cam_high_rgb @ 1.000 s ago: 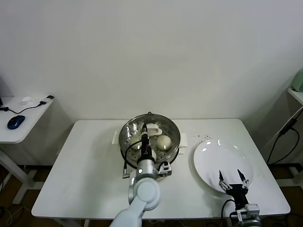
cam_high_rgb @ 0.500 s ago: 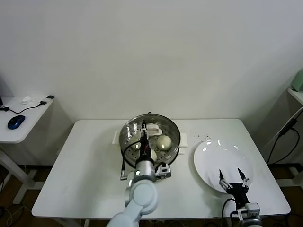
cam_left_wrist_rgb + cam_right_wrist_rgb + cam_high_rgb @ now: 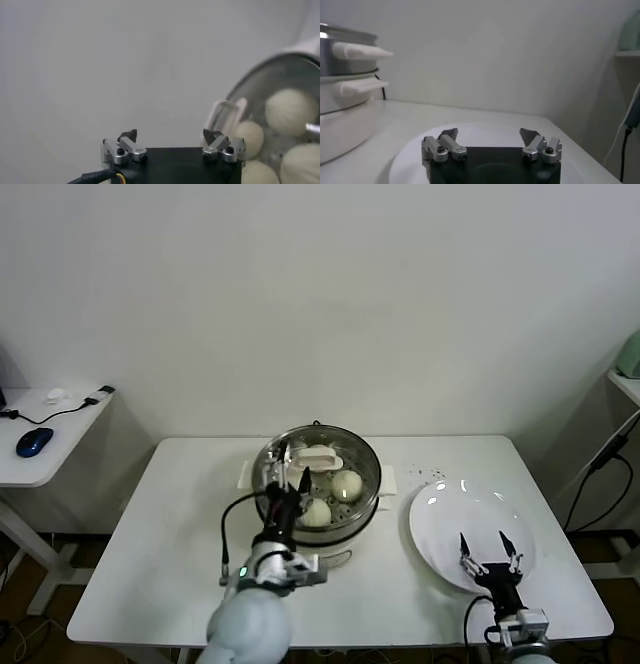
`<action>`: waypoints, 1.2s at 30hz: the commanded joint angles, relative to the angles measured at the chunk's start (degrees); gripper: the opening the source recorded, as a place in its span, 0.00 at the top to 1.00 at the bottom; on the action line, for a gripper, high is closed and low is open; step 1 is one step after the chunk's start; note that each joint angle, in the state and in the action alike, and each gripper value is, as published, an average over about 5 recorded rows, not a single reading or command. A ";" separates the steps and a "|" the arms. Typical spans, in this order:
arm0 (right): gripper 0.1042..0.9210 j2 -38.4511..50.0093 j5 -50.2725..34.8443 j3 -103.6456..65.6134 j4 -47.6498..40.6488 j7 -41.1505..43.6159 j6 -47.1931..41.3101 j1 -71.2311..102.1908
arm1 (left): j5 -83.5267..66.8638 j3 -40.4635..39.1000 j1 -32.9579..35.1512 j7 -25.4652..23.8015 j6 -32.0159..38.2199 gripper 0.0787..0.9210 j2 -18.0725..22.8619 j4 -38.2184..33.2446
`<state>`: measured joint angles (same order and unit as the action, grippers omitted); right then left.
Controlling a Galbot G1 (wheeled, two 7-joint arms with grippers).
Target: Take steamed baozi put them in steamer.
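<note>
- I am seeing a side table [image 3: 45, 449] standing at far left, carrying a blue mouse [image 3: 33, 441].
- I am holding the left gripper [image 3: 284, 476] released and empty, hovering over the near-left rim of the steamer [image 3: 365, 459]; its fingers [image 3: 127, 136] are standing spread apart.
- The steamer is sitting on the white desk [image 3: 170, 534], at mid-back.
- The steamed baozi [image 3: 346, 484] are lying inside the steamer; I am making out at least three, close together.
- A white plate [image 3: 450, 519] is resting just right of the steamer.
- I am keeping the right gripper [image 3: 490, 546] released and empty, parked above the plate's near edge.
</note>
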<state>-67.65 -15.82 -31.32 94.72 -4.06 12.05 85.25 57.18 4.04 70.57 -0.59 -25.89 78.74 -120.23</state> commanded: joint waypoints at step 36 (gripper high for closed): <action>0.12 0.23 -0.81 1.64 0.93 0.10 2.16 0.11 | -68.77 29.28 16.05 11.16 38.54 0.12 -4.50 22.22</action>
<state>-67.31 -16.52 -29.66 95.66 -4.00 14.23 85.37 -8.83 32.59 85.85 10.31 10.68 74.32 -100.06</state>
